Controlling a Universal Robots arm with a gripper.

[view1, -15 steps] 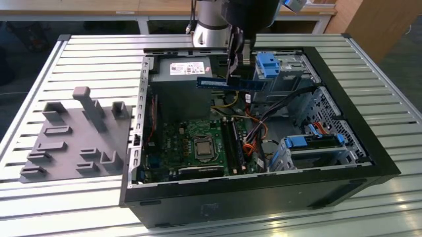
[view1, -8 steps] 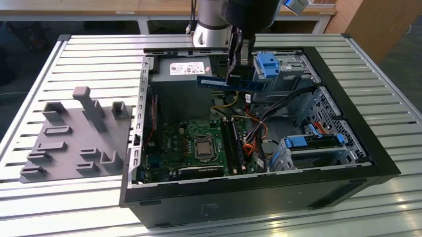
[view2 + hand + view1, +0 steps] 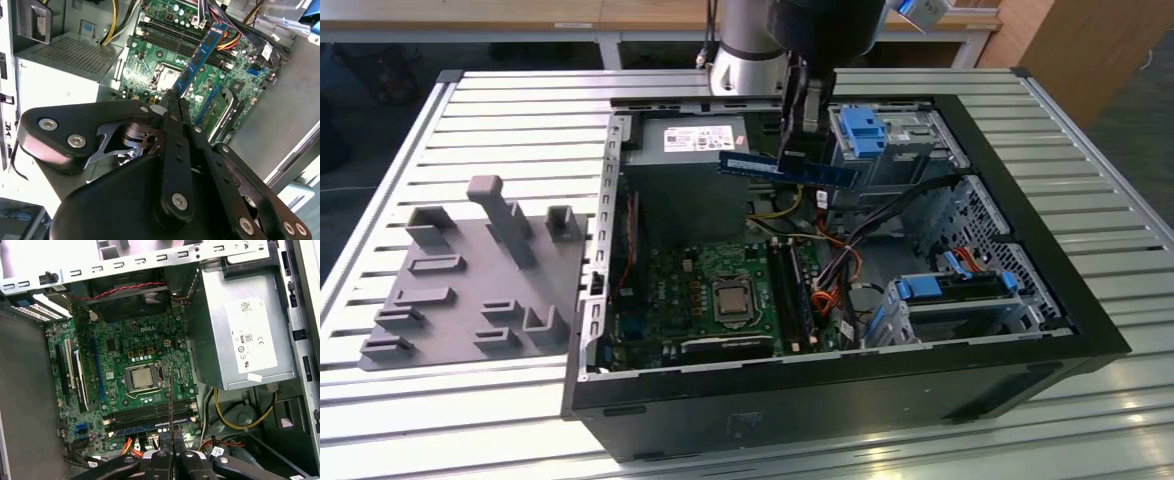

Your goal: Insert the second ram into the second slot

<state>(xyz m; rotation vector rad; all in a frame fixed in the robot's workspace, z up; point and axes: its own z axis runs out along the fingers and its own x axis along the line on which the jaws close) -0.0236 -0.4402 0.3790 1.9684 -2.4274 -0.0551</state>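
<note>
My gripper (image 3: 791, 155) clamped on the second ram (image 3: 754, 163), open case (image 3: 854, 385) below it, exterior view gives the stick's flat face, first wrist view its thin edge, memory slots (image 3: 150, 412) just beneath.

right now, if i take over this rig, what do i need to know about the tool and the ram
Tool: shut on the second ram.
Where: the stick hangs in the air over the open computer case, above the motherboard, clear of the memory slots.
Done: the ram is in the grasp and over the board. Another blue stick appears already seated in one slot.
Left: the second ram is not in any slot yet.
</note>
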